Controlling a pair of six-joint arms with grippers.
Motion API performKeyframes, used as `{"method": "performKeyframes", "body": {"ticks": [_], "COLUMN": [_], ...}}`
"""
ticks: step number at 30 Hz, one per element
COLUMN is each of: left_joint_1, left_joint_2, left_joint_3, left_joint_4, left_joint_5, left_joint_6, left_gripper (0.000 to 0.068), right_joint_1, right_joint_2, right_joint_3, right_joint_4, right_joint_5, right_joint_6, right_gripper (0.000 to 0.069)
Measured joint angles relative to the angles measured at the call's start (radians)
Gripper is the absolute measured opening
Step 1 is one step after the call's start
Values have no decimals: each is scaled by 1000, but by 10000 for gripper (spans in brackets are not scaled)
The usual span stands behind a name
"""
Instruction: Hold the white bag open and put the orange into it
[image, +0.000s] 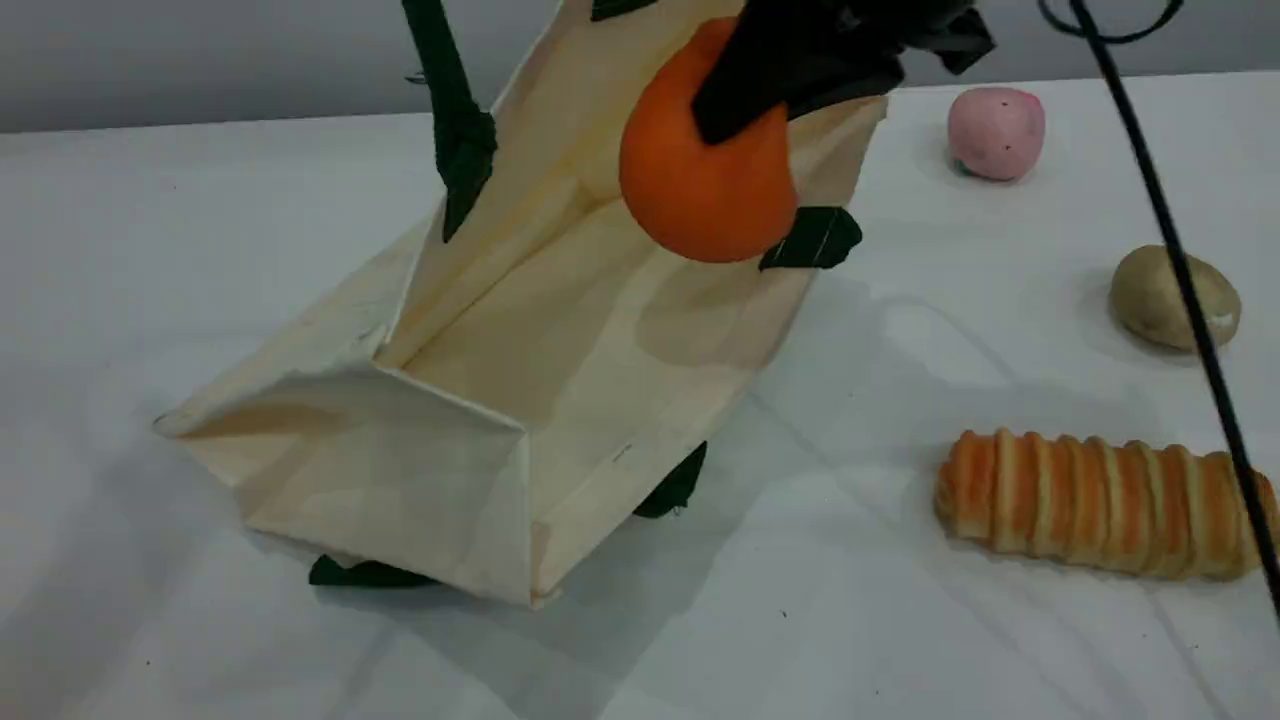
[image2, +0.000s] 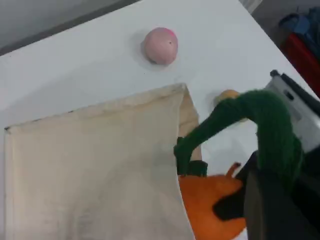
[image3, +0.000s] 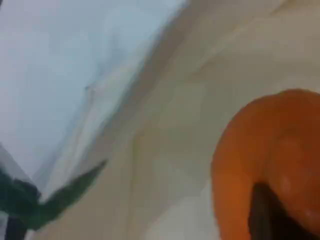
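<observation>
**Orange held over the open mouth of the tote**

Nearest the scene camera lies the folded side of the large cream-white canvas tote bag (image: 400, 470), resting on the white table (image: 900, 640) with its mouth facing right and toward the camera, and lifted. That lift comes from the left gripper (image2: 272, 150): the left wrist view shows the bag's dark green rope handle (image2: 235, 112) looped over it, and its jaws appear closed on the rope. Pulling the handle up keeps the upper wall raised and the mouth gaping, which is the point of the hold.

The right gripper (image: 770, 90) is clamped on the bright orange toy fruit (image: 700, 190), carrying it just above the bag's lower wall at the opening. The right wrist view looks past the fruit into the cream interior, so the fruit seems lined up for release inside; it is not yet resting on the fabric.

A pink ball (image: 996, 130), a tan potato-like piece (image: 1160, 295) and a striped bread loaf (image: 1095, 505) lie well apart to the right, clear of the work.
</observation>
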Motion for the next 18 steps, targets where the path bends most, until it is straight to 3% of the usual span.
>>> {"method": "performKeyframes", "body": {"ticks": [8, 18], "left_joint_1": [0, -1], "left_joint_2": [0, 0], "left_joint_3": [0, 0], "left_joint_4": [-2, -2], "left_joint_5": [0, 0], "left_joint_6": [0, 1], "left_gripper": [71, 71], "right_joint_1": [73, 98], "right_joint_2": [24, 71], "right_joint_3": [0, -2], "right_joint_4": [40, 122], "right_joint_5": [-49, -82], "right_joint_6": [-36, -145], "right_gripper": [34, 37]}}
